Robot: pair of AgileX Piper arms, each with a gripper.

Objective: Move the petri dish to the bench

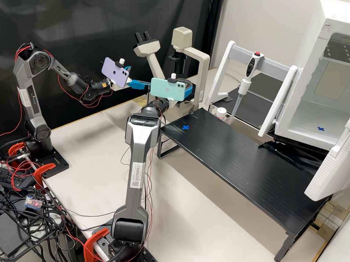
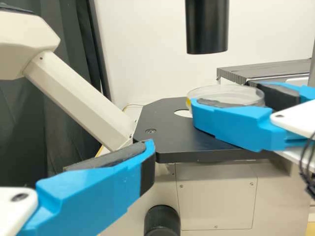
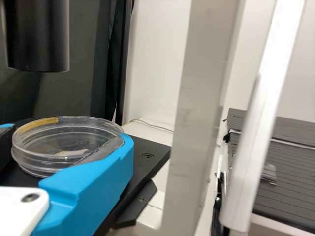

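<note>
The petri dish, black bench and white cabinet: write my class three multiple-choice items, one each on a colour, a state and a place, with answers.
1. What colour is the cross on the black bench?
A. Red
B. Blue
C. Yellow

2. How is the white cabinet?
A. Open
B. Shut
C. Taped over

3. Where is the petri dish?
A. On the black bench
B. In the white cabinet
C. In the right gripper

Key:
1 B: the high view shows it blue.
2 A: its inner floor is exposed.
3 C: blue fingers flank the dish in both wrist views.
</note>
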